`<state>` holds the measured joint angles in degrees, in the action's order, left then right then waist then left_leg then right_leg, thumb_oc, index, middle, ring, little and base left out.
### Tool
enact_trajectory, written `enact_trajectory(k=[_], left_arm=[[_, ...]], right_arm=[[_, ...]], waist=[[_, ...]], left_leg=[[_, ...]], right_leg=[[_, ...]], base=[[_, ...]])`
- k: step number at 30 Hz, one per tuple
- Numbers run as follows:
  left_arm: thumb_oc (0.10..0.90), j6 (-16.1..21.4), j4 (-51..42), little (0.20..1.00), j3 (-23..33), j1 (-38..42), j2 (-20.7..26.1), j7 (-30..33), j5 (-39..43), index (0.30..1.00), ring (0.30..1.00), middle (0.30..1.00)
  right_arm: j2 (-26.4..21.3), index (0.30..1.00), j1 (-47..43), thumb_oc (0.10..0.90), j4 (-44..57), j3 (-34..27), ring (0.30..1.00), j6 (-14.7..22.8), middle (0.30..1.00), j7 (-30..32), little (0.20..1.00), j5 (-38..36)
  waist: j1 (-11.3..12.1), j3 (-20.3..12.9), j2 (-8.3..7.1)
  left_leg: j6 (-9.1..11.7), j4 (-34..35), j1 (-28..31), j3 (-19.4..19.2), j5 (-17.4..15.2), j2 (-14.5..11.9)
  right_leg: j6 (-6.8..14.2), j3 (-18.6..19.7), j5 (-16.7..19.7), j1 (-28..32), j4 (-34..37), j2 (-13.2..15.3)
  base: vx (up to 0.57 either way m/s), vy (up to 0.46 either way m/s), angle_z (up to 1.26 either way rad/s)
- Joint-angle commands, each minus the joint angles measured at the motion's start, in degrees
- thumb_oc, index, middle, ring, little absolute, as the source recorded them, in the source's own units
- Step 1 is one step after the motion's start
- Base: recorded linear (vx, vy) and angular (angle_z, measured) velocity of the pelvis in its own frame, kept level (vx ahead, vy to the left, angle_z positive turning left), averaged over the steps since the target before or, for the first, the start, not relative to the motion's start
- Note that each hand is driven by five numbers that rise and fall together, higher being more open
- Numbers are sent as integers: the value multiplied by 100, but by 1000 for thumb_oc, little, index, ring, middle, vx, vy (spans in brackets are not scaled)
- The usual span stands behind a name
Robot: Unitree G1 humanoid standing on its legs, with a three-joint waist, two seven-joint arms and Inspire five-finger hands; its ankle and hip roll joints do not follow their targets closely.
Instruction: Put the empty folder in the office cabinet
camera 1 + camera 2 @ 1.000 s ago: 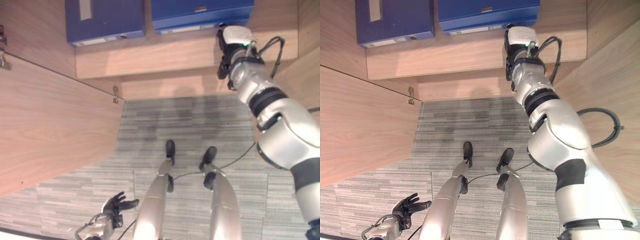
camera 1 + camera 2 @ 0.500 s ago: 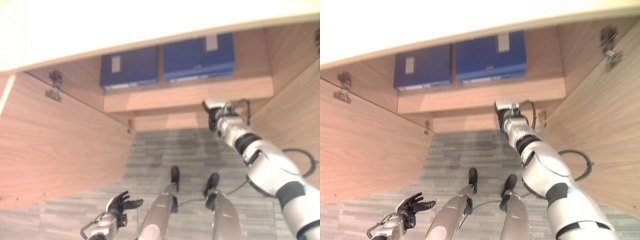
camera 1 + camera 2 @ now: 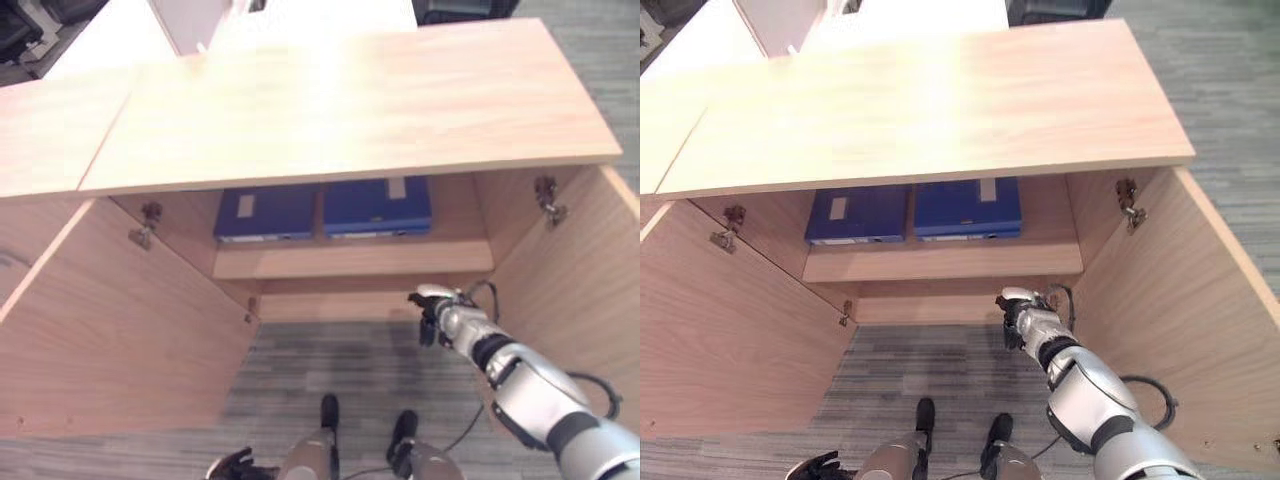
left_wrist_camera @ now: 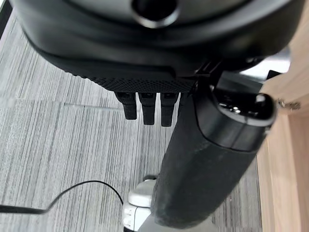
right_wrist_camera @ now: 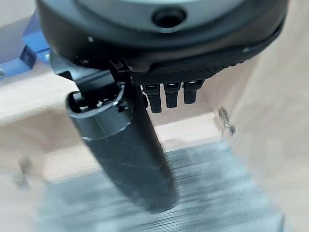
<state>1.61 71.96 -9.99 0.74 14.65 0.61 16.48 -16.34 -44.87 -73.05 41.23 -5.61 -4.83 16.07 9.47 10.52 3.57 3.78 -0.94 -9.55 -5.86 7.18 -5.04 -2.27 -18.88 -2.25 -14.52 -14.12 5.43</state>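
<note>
Two blue folders lie flat side by side on the shelf of the open wooden cabinet [image 3: 340, 110]: the left folder [image 3: 265, 213] and the right folder [image 3: 378, 205]. My right hand [image 3: 432, 310] hangs below and in front of the shelf's front edge [image 3: 350, 262], near the right side, touching neither folder. In the right wrist view its fingers [image 5: 166, 94] are straight, the thumb [image 5: 125, 154] stands out, and it holds nothing. A corner of a blue folder [image 5: 29, 53] shows past it. My left hand [image 3: 232, 468] hangs low by the floor, fingers [image 4: 145, 108] straight and empty.
The cabinet's left door [image 3: 120, 340] and right door [image 3: 590, 290] both stand wide open at either side. Grey carpet [image 3: 350, 360] lies between them in front of the cabinet. White desks [image 3: 110, 30] stand behind the cabinet.
The camera has tilted up, so the whole cabinet top now shows. My right hand has drawn back and slightly up from the shelf edge by the right folder. Both folders lie as before.
</note>
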Motion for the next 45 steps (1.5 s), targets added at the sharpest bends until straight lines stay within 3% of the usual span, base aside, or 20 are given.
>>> enact_trajectory(k=[1, 4, 7, 14, 16, 19, 25, 28, 31, 33, 37, 39, 40, 41, 43, 45], left_arm=[[800, 138, 125, 900, -248, 370, 253, 40, -254, 900, 900, 900], [800, 125, 143, 900, -263, 370, 218, 22, -352, 900, 900, 900], [800, 169, 201, 900, -407, 354, 56, -17, -754, 900, 900, 900], [800, 182, 539, 900, -257, 230, -12, -32, -1261, 900, 900, 900], [800, 130, 777, 900, -210, 319, 14, 148, -1439, 900, 900, 900], [800, 151, 857, 900, -111, 149, -344, 203, -1525, 900, 900, 900], [800, 169, 886, 900, -31, 115, -413, 155, -1391, 900, 900, 900], [800, 155, 931, 900, 91, 97, -323, 180, -1433, 900, 900, 900], [800, 145, 926, 900, 153, 70, -257, 186, -1492, 900, 900, 900], [800, 118, 938, 900, 197, -23, -152, 160, -1647, 900, 900, 900], [800, 121, 989, 900, 236, -97, -93, 164, -1759, 900, 900, 900], [800, 127, 989, 900, 487, -244, -56, 140, -1713, 900, 900, 900], [800, 126, 988, 900, 485, -246, -56, 140, -1713, 900, 900, 900], [800, 110, 954, 900, 811, -263, 11, 192, -1518, 900, 900, 900], [800, 118, 936, 900, 929, -266, 25, 211, -1456, 900, 900, 900], [800, 116, 859, 900, 1080, -261, 35, 199, -1380, 900, 900, 900]], right_arm=[[329, 900, -327, 800, -393, -95, 900, 118, 900, 312, 900, -468], [365, 900, 107, 800, -480, -494, 900, 149, 900, 406, 900, -834], [293, 900, 1032, 800, -644, -1063, 900, 242, 900, 559, 900, -1239], [182, 900, 2212, 800, -544, -1845, 900, 437, 900, 601, 900, -1834], [196, 900, 2371, 800, -442, -2004, 900, 496, 900, 620, 900, -1960], [150, 900, 3022, 800, -478, -2678, 900, 622, 900, 774, 900, -2581], [101, 900, 3389, 800, -538, -3106, 900, 706, 900, 915, 900, -2848], [55, 900, 3617, 800, -470, -3313, 900, 724, 900, 923, 900, -3000], [-17, 900, 3703, 800, -403, -3422, 900, 753, 900, 960, 900, -3085], [-234, 900, 3799, 800, -270, -3696, 900, 812, 900, 1002, 900, -3254], [-589, 900, 3790, 800, 26, -3967, 900, 910, 900, 1123, 900, -3369], [-979, 900, 3881, 800, 885, -4187, 900, 1003, 900, 1298, 900, -3245], [-979, 900, 3886, 800, 890, -4189, 900, 1000, 900, 1300, 900, -3244], [-1314, 900, 4004, 800, 1686, -4348, 900, 1021, 900, 1410, 900, -3000], [-1481, 900, 4071, 800, 2091, -4441, 900, 1026, 900, 1455, 900, -2846], [-1960, 900, 4217, 800, 2965, -4722, 900, 1041, 900, 1530, 900, -2444]], waist=[[-45, -66, -491], [-135, -326, -507], [-373, -663, -419], [-688, -926, -276], [-817, -959, -286], [-1021, -1011, -366], [-1195, -1012, -403], [-1335, -850, -479], [-1366, -732, -482], [-1432, -644, -433], [-1497, -683, -472], [-1522, -819, -555], [-1518, -821, -554], [-1523, -880, -562], [-1536, -900, -559], [-1578, -933, -542]], left_leg=[[-41, -514, 379, 531, -741, 433], [-91, -192, 628, 532, -810, 438], [-196, 313, 1020, 391, -821, 562], [-373, 594, 1268, 106, -900, 740], [-386, 594, 1287, 21, -935, 765], [-507, 594, 1330, -213, -1056, 870], [-580, 594, 1356, -434, -1130, 936], [-655, 594, 1409, -674, -1188, 939], [-679, 594, 1418, -825, -1198, 896], [-665, 594, 1431, -945, -1198, 794], [-651, 594, 1414, -1065, -1232, 796], [-640, 594, 1399, -1191, -1274, 835], [-639, 594, 1399, -1194, -1275, 834], [-627, 594, 1383, -1242, -1290, 812], [-620, 594, 1377, -1258, -1296, 795], [-606, 594, 1386, -1259, -1312, 775]], right_leg=[[624, 230, 89, 993, 1298, -51], [673, 294, 189, 1089, 1454, -104], [809, 448, 388, 1185, 1610, -98], [939, 781, 549, 1110, 1559, -19], [970, 859, 589, 1065, 1525, 0], [1058, 1107, 713, 915, 1464, 63], [1151, 1304, 845, 741, 1430, 95], [1212, 1447, 871, 505, 1182, 119], [1229, 1345, 786, 439, 1014, 182], [1137, 1168, 604, 515, 758, 345], [1162, 1227, 672, 666, 977, 414], [1241, 1399, 788, 787, 1498, 320], [1241, 1401, 792, 789, 1505, 318], [1257, 1461, 861, 835, 1702, 236], [1257, 1459, 873, 861, 1756, 214], [1252, 1439, 869, 923, 1836, 166]], base=[[54, 80, -27], [70, 117, -24], [36, 209, -27], [-22, 158, -41], [-44, 111, -36], [-70, 119, -49], [-55, 77, -28], [-100, 56, -43], [-90, -6, -63], [-71, -20, -73], [-14, -23, -34], [38, -59, -17], [50, -84, -25], [36, -80, -34], [27, -69, -31], [20, -51, -18]])
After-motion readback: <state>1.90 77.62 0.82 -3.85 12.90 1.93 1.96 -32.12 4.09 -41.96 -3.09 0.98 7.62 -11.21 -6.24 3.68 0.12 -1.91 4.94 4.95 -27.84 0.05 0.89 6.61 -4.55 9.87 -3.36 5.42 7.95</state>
